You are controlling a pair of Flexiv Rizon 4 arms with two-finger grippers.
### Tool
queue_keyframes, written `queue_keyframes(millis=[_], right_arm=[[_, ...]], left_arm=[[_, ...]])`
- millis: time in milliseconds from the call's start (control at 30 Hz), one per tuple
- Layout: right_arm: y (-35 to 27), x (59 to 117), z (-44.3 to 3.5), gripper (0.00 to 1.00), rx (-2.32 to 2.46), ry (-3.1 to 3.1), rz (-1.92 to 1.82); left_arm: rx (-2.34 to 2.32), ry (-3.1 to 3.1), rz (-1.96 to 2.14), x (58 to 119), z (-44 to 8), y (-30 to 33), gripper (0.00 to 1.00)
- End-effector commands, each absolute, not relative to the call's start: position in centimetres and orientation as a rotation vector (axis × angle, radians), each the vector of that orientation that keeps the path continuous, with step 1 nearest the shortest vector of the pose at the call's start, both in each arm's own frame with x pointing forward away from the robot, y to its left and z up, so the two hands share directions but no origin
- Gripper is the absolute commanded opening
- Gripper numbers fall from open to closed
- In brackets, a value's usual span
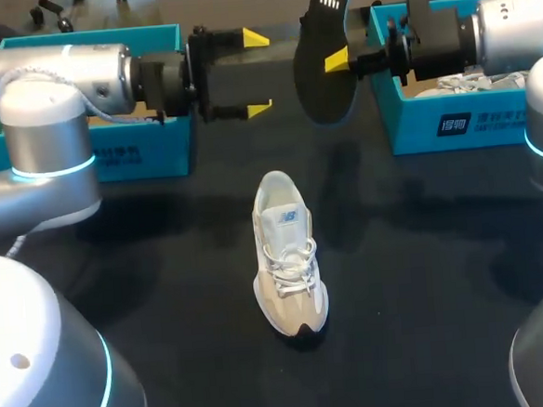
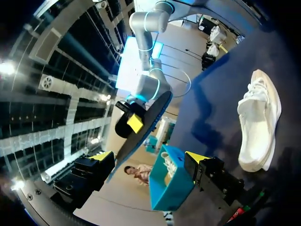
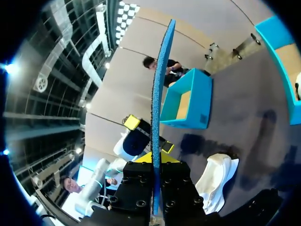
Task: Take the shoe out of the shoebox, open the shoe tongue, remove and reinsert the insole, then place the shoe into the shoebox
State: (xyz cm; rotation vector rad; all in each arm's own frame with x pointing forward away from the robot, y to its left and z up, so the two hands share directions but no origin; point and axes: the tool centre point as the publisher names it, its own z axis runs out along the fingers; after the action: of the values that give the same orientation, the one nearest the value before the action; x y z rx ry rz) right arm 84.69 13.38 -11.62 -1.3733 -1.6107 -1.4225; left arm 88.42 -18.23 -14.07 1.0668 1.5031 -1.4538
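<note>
A beige and white shoe (image 1: 287,254) stands upright on the black table, its toe toward the front edge. Above the back of the table my right gripper (image 1: 334,61) is shut on the black insole (image 1: 322,60), which hangs in the air on edge. In the right wrist view the insole's blue edge (image 3: 157,108) rises from between the fingers of that gripper (image 3: 156,160). My left gripper (image 1: 258,73) stands open just left of the insole, touching nothing. In the left wrist view, the insole (image 2: 143,129) is ahead of its gripper (image 2: 149,157), and the shoe (image 2: 258,122) lies off to the side.
Two blue shoeboxes stand at the back: one at the left (image 1: 109,145) under my left arm, one at the right (image 1: 433,118) with something white inside. Both arms stretch across the back of the table, level with the boxes.
</note>
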Motion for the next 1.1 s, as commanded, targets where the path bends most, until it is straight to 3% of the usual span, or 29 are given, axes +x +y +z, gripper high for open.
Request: queue_keyframes(millis=[33, 1100], right_arm=[[13.7, 84.6, -11.5, 0.0, -1.352, -1.651, -1.446], [14.6, 84.9, -11.6, 0.0, -1.28, -1.72, -1.465]], left_arm=[[1.055, 1.61, -1.434, 87.3, -14.1, -16.7, 1.0], [0.904, 1.866, -1.521, 87.3, -15.1, -15.6, 1.0]])
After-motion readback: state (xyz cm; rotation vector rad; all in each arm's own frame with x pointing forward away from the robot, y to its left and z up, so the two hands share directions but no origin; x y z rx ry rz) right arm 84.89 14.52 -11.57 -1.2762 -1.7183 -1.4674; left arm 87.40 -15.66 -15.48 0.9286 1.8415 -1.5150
